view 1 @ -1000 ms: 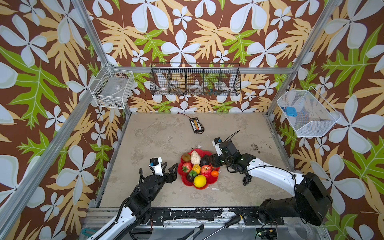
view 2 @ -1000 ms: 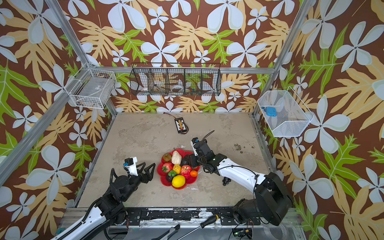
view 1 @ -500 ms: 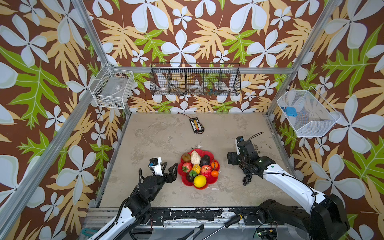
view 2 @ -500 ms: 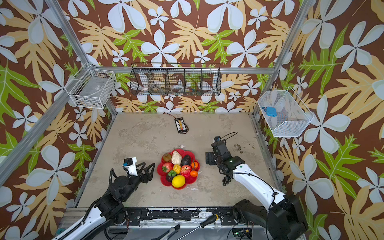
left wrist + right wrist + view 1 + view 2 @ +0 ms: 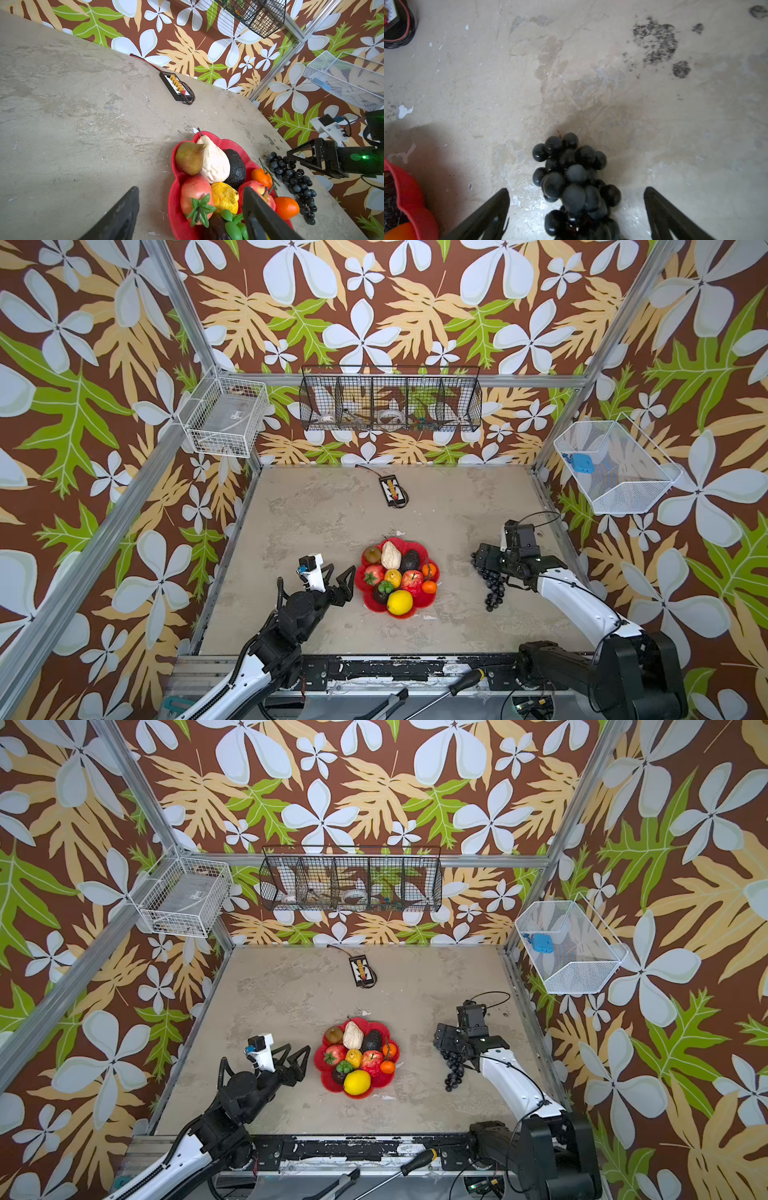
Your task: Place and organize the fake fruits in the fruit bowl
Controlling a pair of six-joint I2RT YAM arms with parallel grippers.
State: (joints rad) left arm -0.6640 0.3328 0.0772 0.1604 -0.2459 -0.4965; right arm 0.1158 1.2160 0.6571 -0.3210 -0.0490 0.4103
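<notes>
1. The lemon (image 5: 400, 601) sits on the near petal of the fruit bowl (image 5: 368, 600), riding high against the rim. The dish is shallow, so I judge that any bump could roll it out onto the desk (image 5: 316, 531).
2. The left pincer (image 5: 340, 571) hovers just beside the bowl's left edge, jaws apart and holding nothing. In its wrist view one finger overlaps the red rim. A careless forward move could shove the dish, which looks light, and spill what is stacked in it.
3. The grape bunch (image 5: 493, 587) lies on the desk to the right of the bowl and apart from it. It is the only fruit I can see outside. The right pincer (image 5: 576, 190) is low over the bunch's far end, jaws spread wide on either side. In its wrist view neither finger touches a grape. The bunch looks loose and jointed, so a pinch on a few top grapes may slip. Its tail may also dangle and swing.
4. The oranges (image 5: 430, 570) sit at the bowl's right rim, the side the bunch would probably come in over. A trailing tail could sweep them out.
5. The bowl looks full: the apple (image 5: 411, 578), avocado (image 5: 410, 560) and beige pear-shaped piece (image 5: 390, 554) leave almost no bare floor. The bunch would likely have to rest on top and could slide off.
6. Far back lies a black board (image 5: 392, 492) with a cable, well apart from everything. I see little risk there.
</notes>
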